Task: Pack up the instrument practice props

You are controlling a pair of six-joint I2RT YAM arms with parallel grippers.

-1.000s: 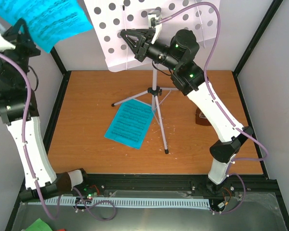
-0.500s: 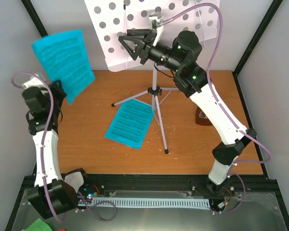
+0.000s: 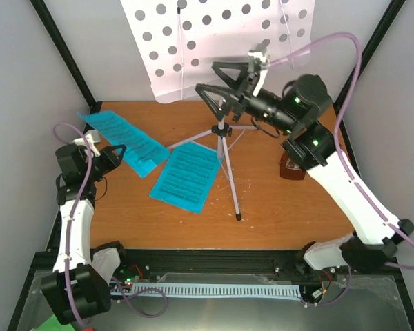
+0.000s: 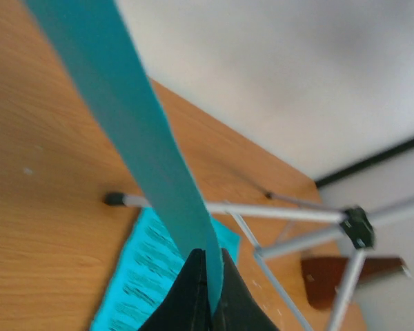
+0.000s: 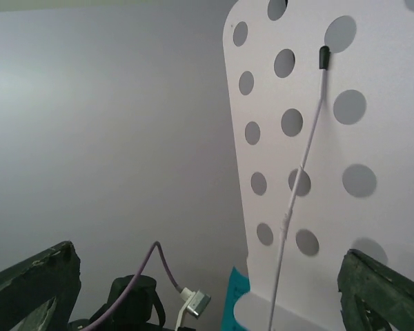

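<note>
Two blue sheets in play, one gripped and one loose.

- Left end effector sits low at the bench's left side, clamped on the near edge of the held sheet. In the wrist view the pads are closed, with the page edge-on between them. An edge pinch makes sense, since paper gives us nothing else to grab.
- The held sheet slopes away toward the left rear corner. We can't tell whether its far end touches the bench.
- The second sheet lies flat on the bench, just left of the music stand, with its rear corner right by a tripod leg.
- Our read is that the low left pose is for laying the held page down beside or onto that one, so the pages end up as one stack.
- Right end effector is raised and empty, jaws spread wide, pointing at the lower edge of the perforated desk. The wrist view shows the desk off toward the right finger's side, partly between the fingers. It is moving away from the desk, toward the metronome.
- The metronome sits on the bench right of the stand, partly hidden behind the right forearm, and is untouched.
- Risks are the floppy page snagging that tripod leg on the way down and the stand tipping if the desk gets pushed.
</note>
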